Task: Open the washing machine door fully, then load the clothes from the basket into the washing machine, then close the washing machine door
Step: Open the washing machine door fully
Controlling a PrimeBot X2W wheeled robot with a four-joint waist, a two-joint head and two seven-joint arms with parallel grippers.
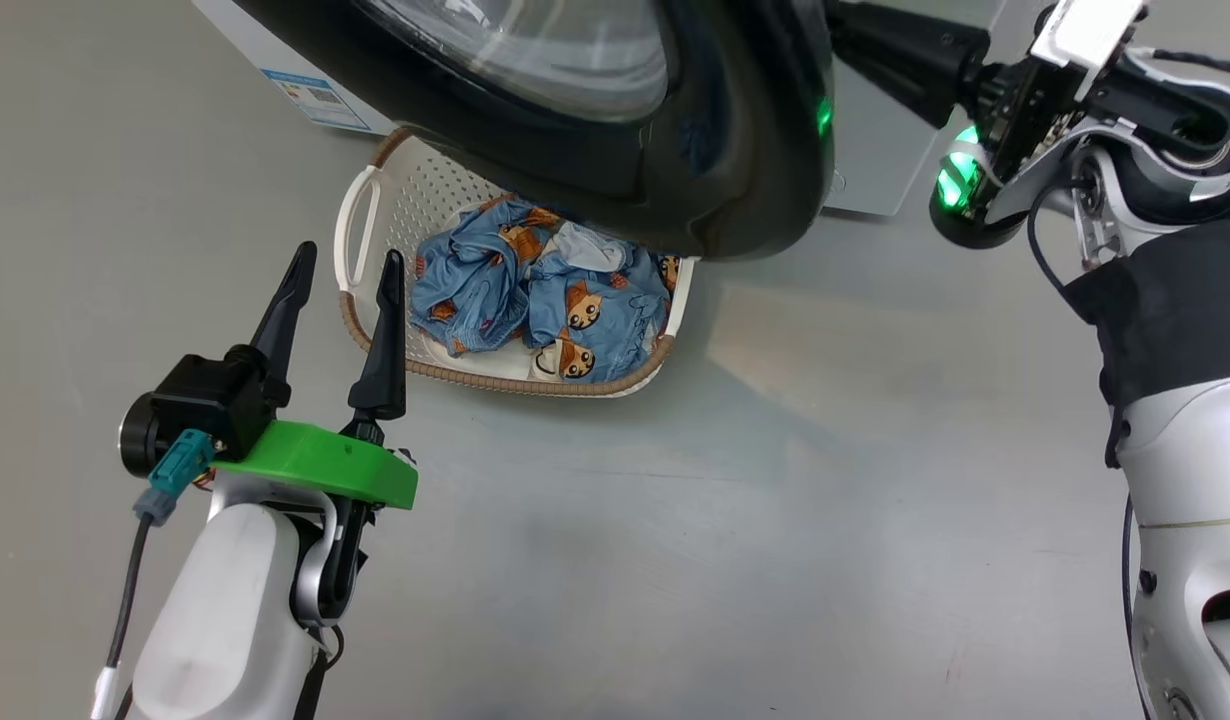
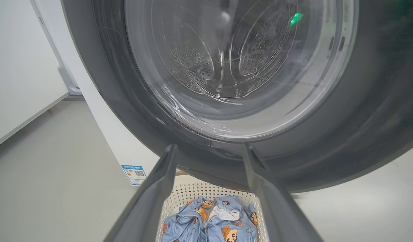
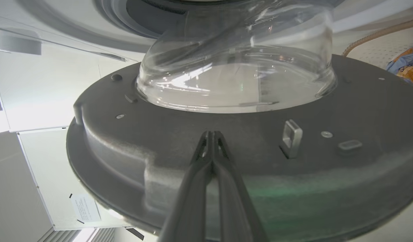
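Observation:
The washing machine door (image 1: 735, 170), black-rimmed with a clear glass bowl, stands partly swung out over the back of the basket (image 1: 370, 215). Blue clothes (image 1: 535, 300) with orange figures fill the basket. My left gripper (image 1: 345, 262) is open at the basket's near left rim, holding nothing. In the left wrist view its fingers (image 2: 163, 181) frame the door's outer face (image 2: 361, 111) above the clothes (image 2: 213, 222). My right gripper (image 1: 855, 35) is shut, reaching behind the door's right edge. In the right wrist view the right gripper (image 3: 211, 134) lies with its tips against the door's grey inner face (image 3: 126, 141).
The white washing machine (image 1: 265, 50) with a blue sticker (image 1: 315, 100) stands behind the basket. A metal latch hook (image 3: 290, 137) sticks out of the door's inner face beside my right fingers. Grey floor (image 1: 725, 520) spreads in front. A white wall (image 2: 18, 67) lies to the left.

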